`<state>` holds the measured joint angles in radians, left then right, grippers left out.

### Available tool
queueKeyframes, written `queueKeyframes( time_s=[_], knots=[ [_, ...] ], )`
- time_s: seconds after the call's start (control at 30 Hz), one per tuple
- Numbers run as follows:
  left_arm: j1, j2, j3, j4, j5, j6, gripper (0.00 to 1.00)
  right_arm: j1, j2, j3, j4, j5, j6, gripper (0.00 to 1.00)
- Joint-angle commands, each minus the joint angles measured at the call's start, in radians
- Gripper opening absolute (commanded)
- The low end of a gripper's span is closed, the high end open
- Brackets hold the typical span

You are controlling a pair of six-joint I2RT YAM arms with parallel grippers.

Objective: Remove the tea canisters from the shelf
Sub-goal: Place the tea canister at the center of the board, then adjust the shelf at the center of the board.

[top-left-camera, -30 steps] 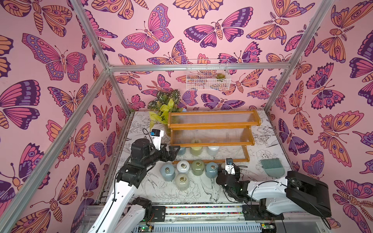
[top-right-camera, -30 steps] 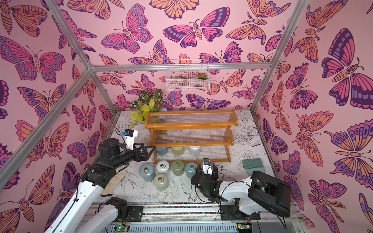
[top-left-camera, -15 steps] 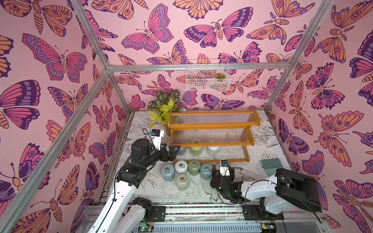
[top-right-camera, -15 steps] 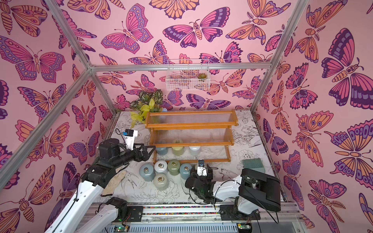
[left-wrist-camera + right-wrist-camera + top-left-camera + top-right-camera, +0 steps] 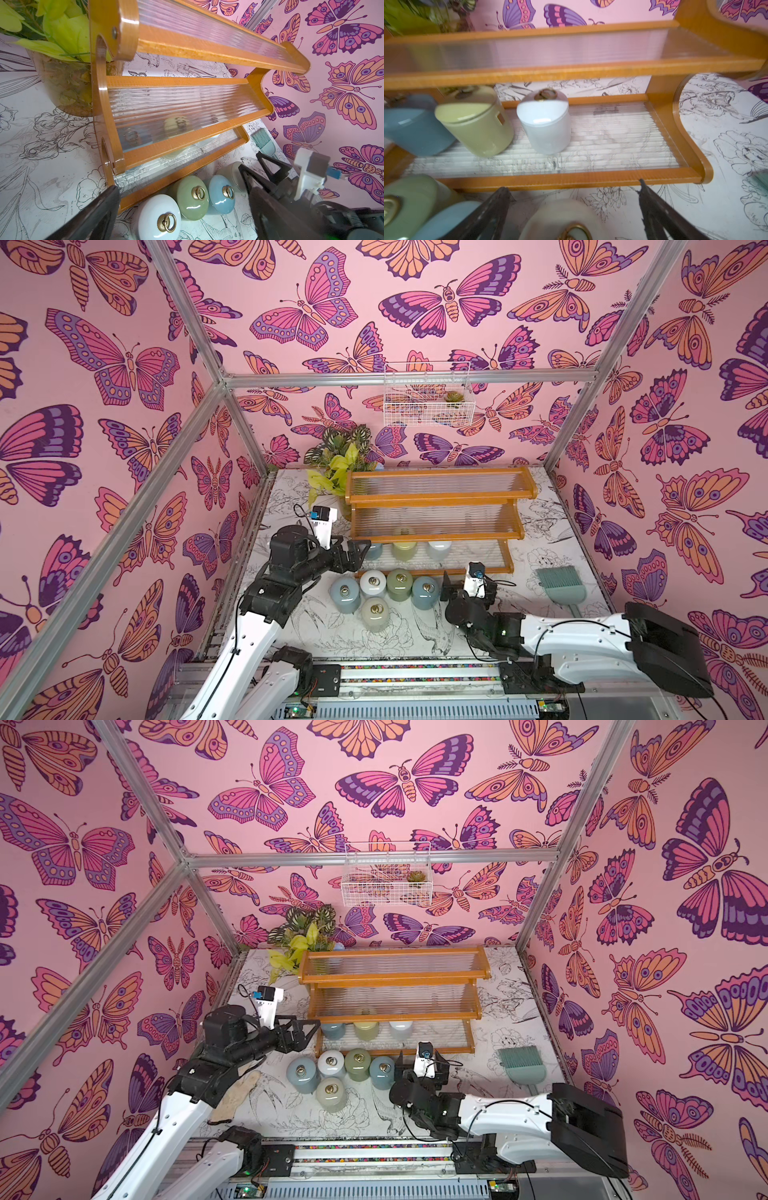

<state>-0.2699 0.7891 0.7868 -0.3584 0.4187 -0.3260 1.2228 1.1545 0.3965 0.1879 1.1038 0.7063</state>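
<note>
The shelf (image 5: 436, 536) (image 5: 395, 1016) stands at the back of the table. Its lowest tier holds three tea canisters: blue (image 5: 372, 551), yellow-green (image 5: 475, 124) and white (image 5: 546, 124). Several more stand on the table in front, among them white (image 5: 159, 216), sage green (image 5: 192, 196) and pale blue (image 5: 221, 196) ones. My right gripper (image 5: 467, 587) (image 5: 573, 207) is open, its jaws either side of a pale canister (image 5: 562, 220) standing on the table. My left gripper (image 5: 358, 549) (image 5: 182, 209) hangs open and empty at the shelf's left end, near the blue canister.
A potted plant (image 5: 336, 464) stands behind the shelf's left end. A teal hand brush (image 5: 561, 585) lies to the right of the shelf. A white wire basket (image 5: 428, 393) hangs on the back wall. The canister cluster (image 5: 332, 1077) fills the table between my arms.
My right gripper's jaws have spread from mostly open to wide open, letting go of the pale canister on the table. The left arm has stayed put.
</note>
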Motion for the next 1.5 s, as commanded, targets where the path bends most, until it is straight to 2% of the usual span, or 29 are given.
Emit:
queueKeyframes(
  time_s=[0.0, 0.17, 0.37, 0.67, 1.47],
  knots=[
    [-0.006, 0.008, 0.021, 0.022, -0.008, -0.002, 1.00, -0.035, -0.030, 0.052, -0.048, 0.027, -0.091, 0.99],
    [-0.005, 0.017, 0.022, 0.024, -0.008, 0.002, 1.00, -0.184, -0.018, 0.056, 0.044, -0.163, -0.175, 0.98],
    [-0.006, 0.015, 0.015, 0.029, -0.001, -0.001, 1.00, -0.283, 0.013, 0.054, 0.125, -0.267, -0.245, 0.96],
    [-0.005, 0.005, 0.000, 0.032, 0.001, -0.004, 1.00, -0.415, 0.109, 0.113, 0.144, -0.427, -0.282, 0.95],
    [-0.005, -0.031, -0.030, 0.032, 0.011, -0.019, 1.00, -0.553, 0.362, 0.280, 0.249, -0.585, -0.421, 0.98]
  ],
)
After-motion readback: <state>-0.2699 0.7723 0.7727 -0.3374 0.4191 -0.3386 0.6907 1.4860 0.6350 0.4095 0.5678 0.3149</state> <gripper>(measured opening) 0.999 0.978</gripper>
